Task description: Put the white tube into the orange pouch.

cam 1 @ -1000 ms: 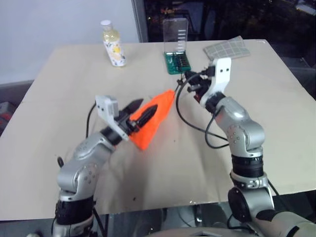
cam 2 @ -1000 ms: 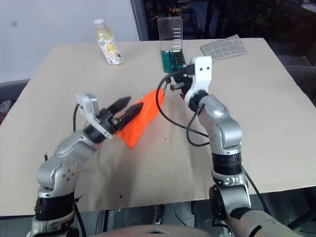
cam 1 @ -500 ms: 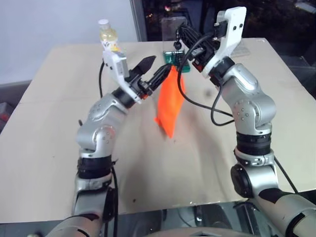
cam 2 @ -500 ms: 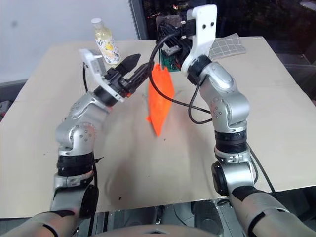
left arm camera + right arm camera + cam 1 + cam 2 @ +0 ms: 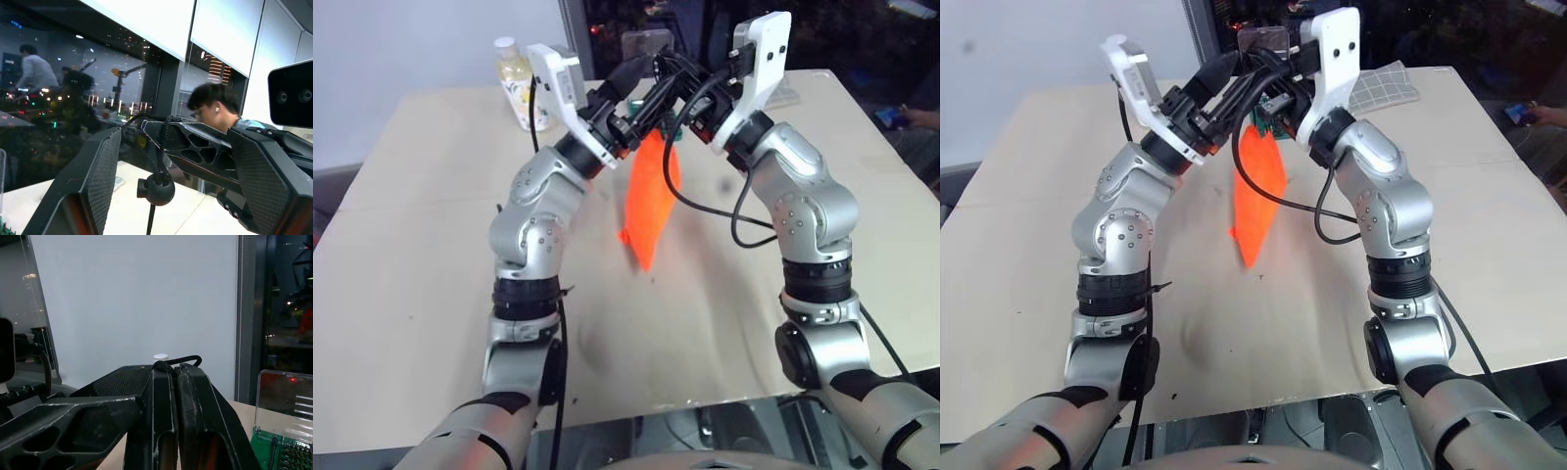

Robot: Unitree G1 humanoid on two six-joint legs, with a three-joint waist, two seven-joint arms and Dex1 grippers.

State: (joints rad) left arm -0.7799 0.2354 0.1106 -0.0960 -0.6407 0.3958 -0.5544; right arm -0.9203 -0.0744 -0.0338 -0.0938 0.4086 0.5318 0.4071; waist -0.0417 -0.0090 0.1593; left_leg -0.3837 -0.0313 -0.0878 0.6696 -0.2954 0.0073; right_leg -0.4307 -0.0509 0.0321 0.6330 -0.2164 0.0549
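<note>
Orange pouch (image 5: 647, 201): hung in the air above the table (image 5: 431, 245), dangling point-down from its black drawstring cord (image 5: 160, 147), well clear of the tabletop
Right gripper (image 5: 176, 377): raised above the far part of the table, fingers pressed together and pinching the cord, a loop of which stuck out past the fingertips
Left gripper (image 5: 171, 161): raised level with the right one and just beside it, fingers spread wide on either side of the cord and its round black toggle (image 5: 157, 190), not touching either
White tube: could not be made out anywhere
Yellowish bottle (image 5: 520, 86): stood upright at the far left of the table, partly hidden by the left arm
Green case with clear lid (image 5: 283, 431): stood open behind the grippers
Grey checked cloth (image 5: 1386, 86): lay at the far right edge
Background: a person showed in front of the windows in the left wrist view
</note>
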